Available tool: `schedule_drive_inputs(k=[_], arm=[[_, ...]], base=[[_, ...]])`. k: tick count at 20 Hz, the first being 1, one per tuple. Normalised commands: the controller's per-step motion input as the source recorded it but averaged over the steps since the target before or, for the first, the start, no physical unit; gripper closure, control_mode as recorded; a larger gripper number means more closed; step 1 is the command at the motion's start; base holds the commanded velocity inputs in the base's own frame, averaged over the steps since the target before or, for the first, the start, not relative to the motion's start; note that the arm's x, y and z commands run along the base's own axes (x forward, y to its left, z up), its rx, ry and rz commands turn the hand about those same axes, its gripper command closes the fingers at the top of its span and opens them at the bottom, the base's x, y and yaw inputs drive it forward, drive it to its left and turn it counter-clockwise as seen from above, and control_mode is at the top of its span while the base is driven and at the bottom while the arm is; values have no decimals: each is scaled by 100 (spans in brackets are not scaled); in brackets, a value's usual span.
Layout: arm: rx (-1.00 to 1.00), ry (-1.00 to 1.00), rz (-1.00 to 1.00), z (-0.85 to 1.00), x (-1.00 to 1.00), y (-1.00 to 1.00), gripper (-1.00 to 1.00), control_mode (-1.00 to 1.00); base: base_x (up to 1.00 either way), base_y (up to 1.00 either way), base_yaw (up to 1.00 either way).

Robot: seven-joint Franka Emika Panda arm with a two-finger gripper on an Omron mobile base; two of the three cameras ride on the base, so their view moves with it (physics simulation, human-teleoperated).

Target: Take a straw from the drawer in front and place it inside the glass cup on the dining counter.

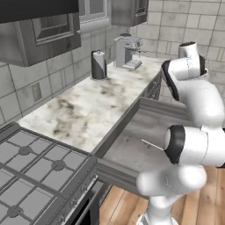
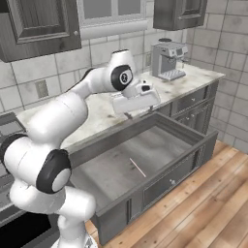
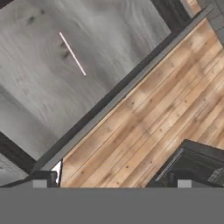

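The drawer [image 2: 111, 167] stands pulled out wide, and its flat grey inside [image 1: 129, 147] holds the straw [image 2: 137, 167], a thin pale pink stick lying flat near the middle [image 1: 151, 143]. In the hand view the straw [image 3: 72, 54] lies at the upper left on the drawer floor [image 3: 35, 83], far from the fingertips. My gripper [image 2: 128, 115] hangs open above the drawer's front edge, well above the straw, with nothing between its fingers [image 3: 113, 180]. The glass cup and the dining counter are out of view.
A marble worktop [image 1: 83, 110] runs behind the drawer, with a coffee machine [image 2: 168, 59] and a dark paper-towel roll [image 1: 99, 65] on it. A gas hob [image 1: 35, 176] lies to the left. Wooden floor [image 3: 153, 122] spreads in front of the drawer's panelled front [image 2: 169, 181].
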Motion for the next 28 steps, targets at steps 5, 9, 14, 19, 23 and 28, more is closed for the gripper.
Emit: schedule_drive_inputs(k=[5, 9, 14, 19, 23, 28], arm=[[15, 30, -3, -24, -23, 0, -100, -100], [20, 2, 0, -56, -68, 1, -100, -100], [15, -6, 0, -59, -54, 13, -100, -100], [2, -14, 0, -30, -5, 29, -100, -100], [0, -13, 5, -23, 1, 34, -100, -100], [0, -10, 6, -25, 24, 28, -100, -100]], base=[[0, 0, 0], [0, 0, 0], [0, 0, 0], [0, 0, 0], [0, 0, 0], [0, 0, 0]])
